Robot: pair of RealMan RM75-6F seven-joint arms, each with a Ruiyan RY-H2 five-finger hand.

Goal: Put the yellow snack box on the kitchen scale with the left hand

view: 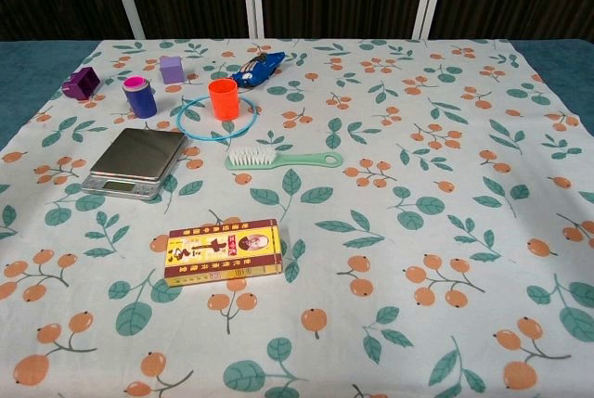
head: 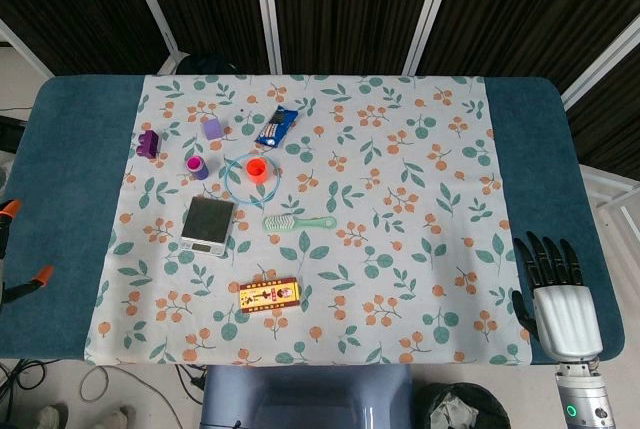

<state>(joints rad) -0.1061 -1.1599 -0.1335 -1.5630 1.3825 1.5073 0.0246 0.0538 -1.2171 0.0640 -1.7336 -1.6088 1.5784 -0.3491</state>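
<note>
Only the right robot hand (head: 556, 294) shows fully, fingers spread, empty.

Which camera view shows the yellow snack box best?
The chest view: the yellow snack box lies near and large, with its printed top and front side visible. In the head view the box is small, seen from above only.

The yellow snack box (view: 224, 250) carries red and dark printed characters on its top face, but they are too small to read.
</note>
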